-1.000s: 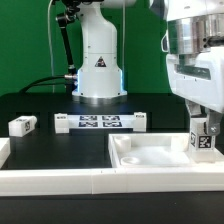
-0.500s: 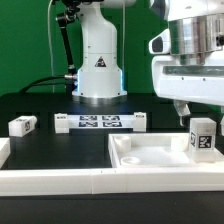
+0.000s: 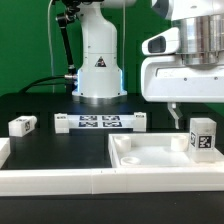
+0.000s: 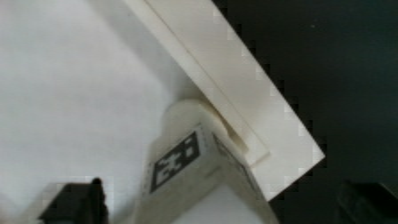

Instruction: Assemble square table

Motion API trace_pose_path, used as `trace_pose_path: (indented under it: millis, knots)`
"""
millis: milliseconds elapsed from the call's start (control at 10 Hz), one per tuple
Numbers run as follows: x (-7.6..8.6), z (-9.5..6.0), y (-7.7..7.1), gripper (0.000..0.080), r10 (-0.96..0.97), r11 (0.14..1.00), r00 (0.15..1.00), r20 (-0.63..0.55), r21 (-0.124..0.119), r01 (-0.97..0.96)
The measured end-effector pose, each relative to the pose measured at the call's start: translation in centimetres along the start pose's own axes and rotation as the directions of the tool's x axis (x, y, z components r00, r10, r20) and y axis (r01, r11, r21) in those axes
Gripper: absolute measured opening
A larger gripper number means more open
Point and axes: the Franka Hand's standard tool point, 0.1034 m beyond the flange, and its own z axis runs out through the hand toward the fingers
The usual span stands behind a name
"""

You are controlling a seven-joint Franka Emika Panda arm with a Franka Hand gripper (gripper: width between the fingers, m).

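One leg (image 3: 203,136) stood on the tabletop (image 3: 150,152) corner, lower right. The gripper (image 3: 188,112) hung above it, jaws apart, empty. A second leg (image 3: 22,125) lay loose mid-left, so plenty left.

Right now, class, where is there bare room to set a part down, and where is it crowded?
Free: the black mat between loose leg, marker board, border wall and tabletop; also the tabletop's bare middle. Crowded: its corner at the exterior view's right, where the upright leg stands under the claw.
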Motion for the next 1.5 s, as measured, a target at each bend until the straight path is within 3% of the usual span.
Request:
trace_pose_path:
  millis: [600,700,800,900,1300,1400,1500]
  knots:
    - [0.21,-0.02,0.28,0.0649,-0.422,0.906,0.906,-0.003,-0.027,0.422]
    - [0.24,-0.02,0.32,0.0527,-0.462,0.886,0.887,-0.003,-0.033,0.462]
    - [0.26,-0.01,0.34,0.0377,-0.462,0.887,0.887,-0.003,-0.033,0.461]
    - [0.35,-0.02,0.45,0.0289,-0.459,0.888,0.889,-0.003,-0.034,0.458]
    - [0.38,-0.02,0.49,0.0289,-0.435,0.900,0.901,-0.004,-0.034,0.434]
    - [0.45,-0.05,0.55,0.0289,-0.278,0.960,0.960,-0.008,-0.019,0.278]
    - [0.40,-0.06,0.55,0.0289,-0.144,0.989,0.990,-0.011,-0.019,0.143]
